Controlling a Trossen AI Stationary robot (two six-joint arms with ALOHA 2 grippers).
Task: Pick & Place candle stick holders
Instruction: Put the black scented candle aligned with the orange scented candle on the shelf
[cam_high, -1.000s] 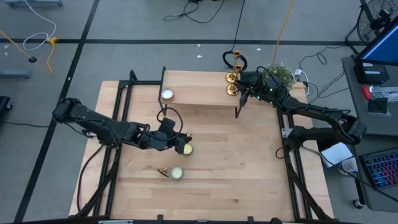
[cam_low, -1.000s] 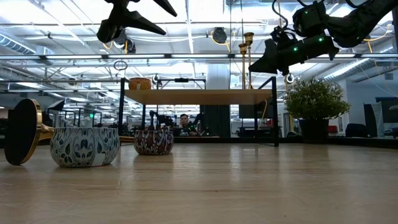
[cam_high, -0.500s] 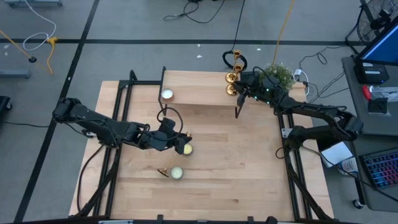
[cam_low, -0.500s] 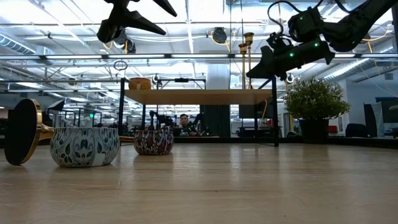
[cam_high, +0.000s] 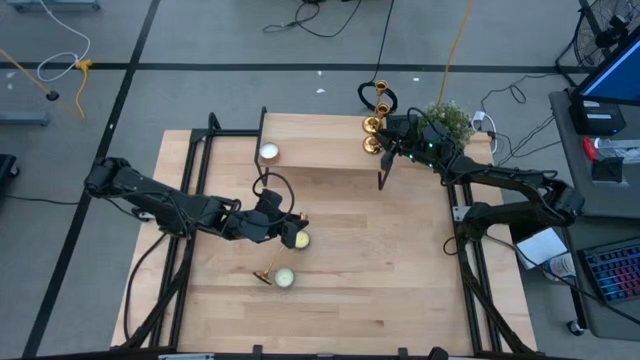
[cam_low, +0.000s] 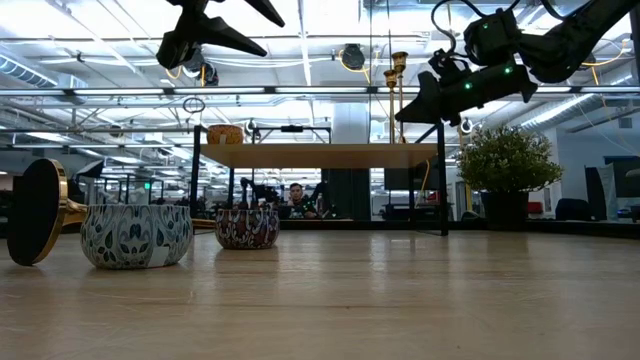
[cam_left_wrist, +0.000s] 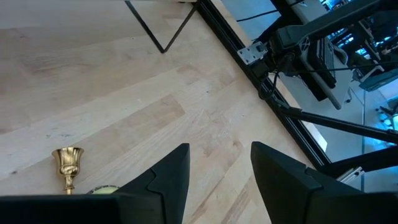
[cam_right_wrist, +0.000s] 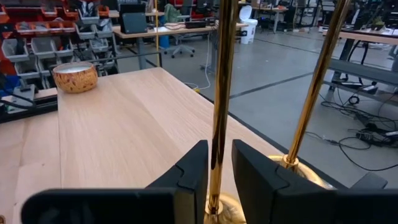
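Two gold candle stick holders stand upright on their round bases on the raised wooden shelf (cam_high: 320, 150) at the table's far side. My right gripper (cam_right_wrist: 216, 171) is shut on the nearer one (cam_right_wrist: 221, 93); the other (cam_right_wrist: 314, 93) stands just beyond it. A third candle stick holder (cam_high: 262, 277) lies on its side on the table, its round base (cam_low: 35, 212) facing the near edge. My left gripper (cam_left_wrist: 219, 162) hangs open above the table's middle, holding nothing. My right gripper pinches the lower part of the holder's thin stem (cam_right_wrist: 217, 146) between its two fingers. The fingers come level from the table's right and lie across the stem. The holder stays upright, its base (cam_right_wrist: 219, 210) on the shelf.
Two patterned candle tins (cam_low: 135, 235) (cam_low: 247, 227) sit on the table beside the lying holder. A small candle bowl (cam_right_wrist: 74, 76) rests on the shelf's left part. A potted plant (cam_low: 505, 160) stands at the far right corner. The shelf's black legs (cam_high: 381, 180) reach down to the table.
My right gripper has edged slightly down and toward the table's left at the shelf, then kept still. The holders on the shelf have stayed upright in place.
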